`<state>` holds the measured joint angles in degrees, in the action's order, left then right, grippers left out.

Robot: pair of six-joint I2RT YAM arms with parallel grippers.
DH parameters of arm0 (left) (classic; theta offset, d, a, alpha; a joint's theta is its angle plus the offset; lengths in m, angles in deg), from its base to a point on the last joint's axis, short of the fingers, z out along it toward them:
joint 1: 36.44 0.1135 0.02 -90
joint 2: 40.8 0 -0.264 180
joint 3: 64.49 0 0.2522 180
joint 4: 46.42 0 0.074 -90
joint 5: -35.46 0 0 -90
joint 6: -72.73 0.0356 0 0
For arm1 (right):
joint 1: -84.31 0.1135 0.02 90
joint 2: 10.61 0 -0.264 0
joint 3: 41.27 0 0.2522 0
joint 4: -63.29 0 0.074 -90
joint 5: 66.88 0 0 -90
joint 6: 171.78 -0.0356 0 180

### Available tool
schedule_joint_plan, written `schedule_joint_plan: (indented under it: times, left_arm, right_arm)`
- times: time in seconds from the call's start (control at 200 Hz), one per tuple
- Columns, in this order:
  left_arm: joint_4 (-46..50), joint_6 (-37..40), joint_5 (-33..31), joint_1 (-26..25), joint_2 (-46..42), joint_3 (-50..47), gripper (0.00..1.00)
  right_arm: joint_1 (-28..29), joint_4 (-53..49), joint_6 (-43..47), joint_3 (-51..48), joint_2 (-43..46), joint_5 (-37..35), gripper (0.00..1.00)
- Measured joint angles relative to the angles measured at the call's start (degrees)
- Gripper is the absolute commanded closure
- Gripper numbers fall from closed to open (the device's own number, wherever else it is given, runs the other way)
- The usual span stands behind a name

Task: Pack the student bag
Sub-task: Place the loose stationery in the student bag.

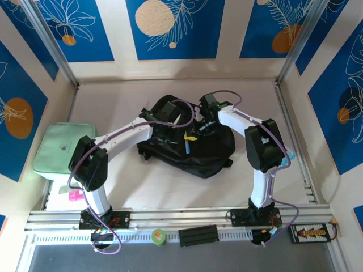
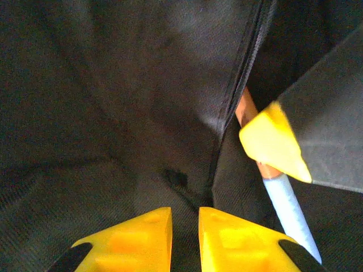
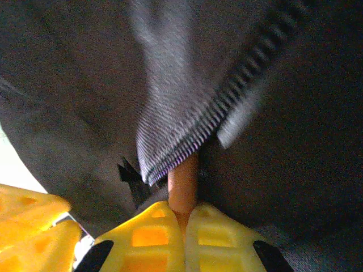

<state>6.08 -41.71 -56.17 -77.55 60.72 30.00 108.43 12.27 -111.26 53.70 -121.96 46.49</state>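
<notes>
The student bag (image 1: pixel 195 152), black and soft, lies in the middle of the table. Both grippers meet over its top. My right gripper (image 3: pixel 184 212) is shut on the orange end of a pen (image 3: pixel 182 184), whose tip goes under the bag's zipper edge (image 3: pixel 227 107). In the left wrist view the pen (image 2: pixel 286 207) shows an orange part and a light blue barrel beside the zipper line (image 2: pixel 235 96), with a right fingertip (image 2: pixel 272 141) on it. My left gripper (image 2: pixel 185 218) hovers just over the black fabric, jaws a little apart with nothing between them. From above, the left gripper (image 1: pixel 172 137) and the right gripper (image 1: pixel 199 129) sit close together.
A mint-green padded pouch (image 1: pixel 59 147) lies at the left wall, with a small pink item (image 1: pixel 75 196) near the left arm's base. A green tape roll (image 1: pixel 159 237) and a black box (image 1: pixel 198 234) sit on the front rail.
</notes>
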Motion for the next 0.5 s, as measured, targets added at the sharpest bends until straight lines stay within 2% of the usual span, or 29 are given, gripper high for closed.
schedule_joint_plan:
  times: [0.16, 0.5]
  left_arm:
    - [-0.9, -1.9, 1.2, 0.0, -2.1, -3.5, 0.79]
    - [-2.9, -2.7, 2.7, 0.0, -1.8, -4.2, 0.79]
  right_arm:
    - [0.5, 3.5, -2.1, 0.1, 0.0, -1.9, 0.90]
    - [3.3, 7.2, -6.6, -1.7, 1.9, -9.6, 0.71]
